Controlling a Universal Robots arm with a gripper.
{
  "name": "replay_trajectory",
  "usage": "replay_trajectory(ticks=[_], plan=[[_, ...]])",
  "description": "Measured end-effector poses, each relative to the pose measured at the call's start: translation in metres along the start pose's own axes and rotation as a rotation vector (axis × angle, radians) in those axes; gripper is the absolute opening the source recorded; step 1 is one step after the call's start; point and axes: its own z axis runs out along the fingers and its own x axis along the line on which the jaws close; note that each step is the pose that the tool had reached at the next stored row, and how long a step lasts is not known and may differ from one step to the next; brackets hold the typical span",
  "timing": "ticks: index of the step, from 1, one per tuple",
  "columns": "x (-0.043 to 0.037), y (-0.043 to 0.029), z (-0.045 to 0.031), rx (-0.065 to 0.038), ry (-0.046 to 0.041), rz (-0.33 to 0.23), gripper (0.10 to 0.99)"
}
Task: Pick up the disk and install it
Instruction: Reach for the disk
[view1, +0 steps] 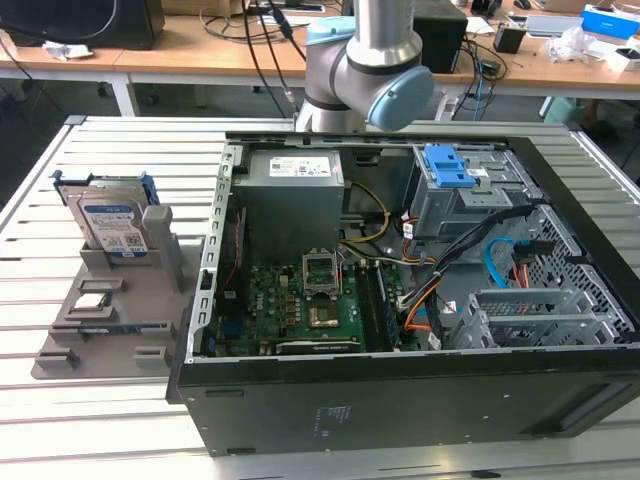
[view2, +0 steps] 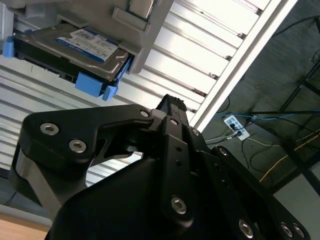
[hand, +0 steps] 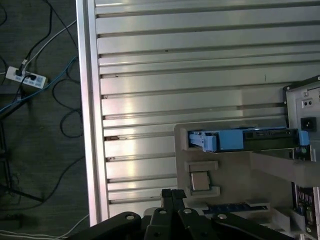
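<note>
The hand (hand: 172, 194) is narrow, its fingertips together and holding nothing. It hangs over the slatted worktop (hand: 190, 55), apart from the disk (hand: 245, 139). The disk (view1: 112, 225) stands on edge in a grey holder (view1: 60, 352) near the worktop's edge at the exterior view's left, beside the open case (view1: 400, 400).

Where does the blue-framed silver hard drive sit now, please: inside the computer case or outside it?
Outside: the blue-framed silver hard drive stands on edge in the grey plastic holder beside the open black computer case.
</note>
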Motion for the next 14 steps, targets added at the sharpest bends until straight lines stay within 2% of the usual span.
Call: replay_trajectory(ticks=[3, 6, 7, 9, 14], plan=[[-0.0185, 0.0014, 0.0009, 0.0, 0.003, 0.0, 0.106], [-0.0457, 0.0034, 0.0023, 0.001, 0.0084, 0.0, 0.106], [-0.0504, 0.0038, 0.0025, 0.001, 0.0098, 0.001, 0.106], [-0.0585, 0.0043, 0.0029, 0.001, 0.0121, 0.0, 0.106], [-0.0596, 0.0044, 0.0029, 0.001, 0.0124, 0.001, 0.106]])
